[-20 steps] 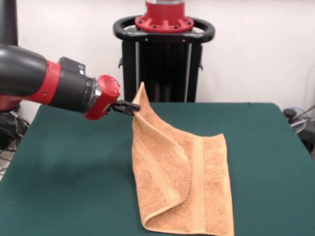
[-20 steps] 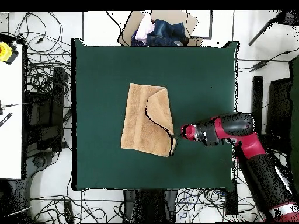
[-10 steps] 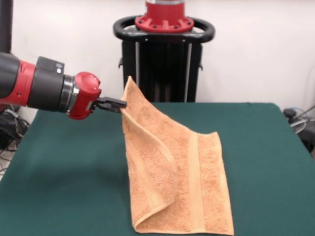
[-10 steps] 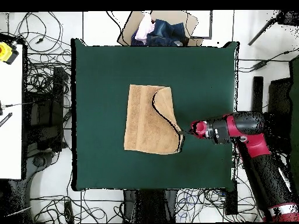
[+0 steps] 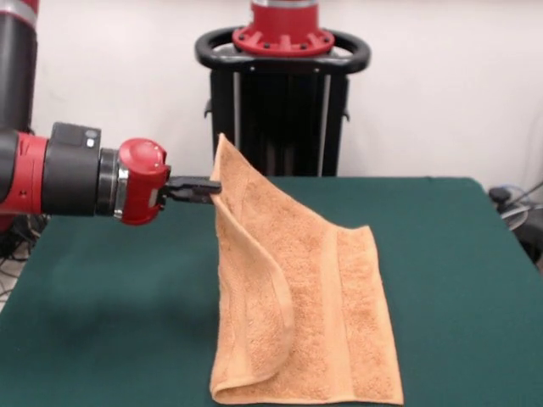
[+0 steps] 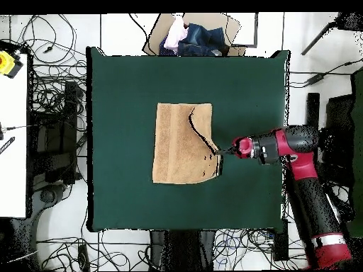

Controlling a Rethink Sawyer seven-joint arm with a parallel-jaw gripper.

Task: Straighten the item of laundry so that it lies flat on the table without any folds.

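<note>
A peach terry towel (image 5: 314, 314) with a woven band lies partly on the green table (image 5: 458, 254). One of its corners is lifted off the cloth, so a folded flap hangs down from it. My gripper (image 5: 212, 186) is shut on that raised corner, at the towel's left edge in the front view. Seen from overhead, the towel (image 6: 177, 145) sits near the table's (image 6: 120, 92) middle and the gripper (image 6: 221, 153) holds its right edge, with the red and black arm reaching in from the right.
A cardboard box with clothes (image 6: 193, 35) stands beyond the table's far edge in the overhead view. Cables lie on the floor around the table. The robot's black pedestal (image 5: 282, 102) stands behind the table.
The gripper has pulled the held corner sideways, left in the front view and right overhead. The folded flap has opened out and more of the towel now lies spread.
</note>
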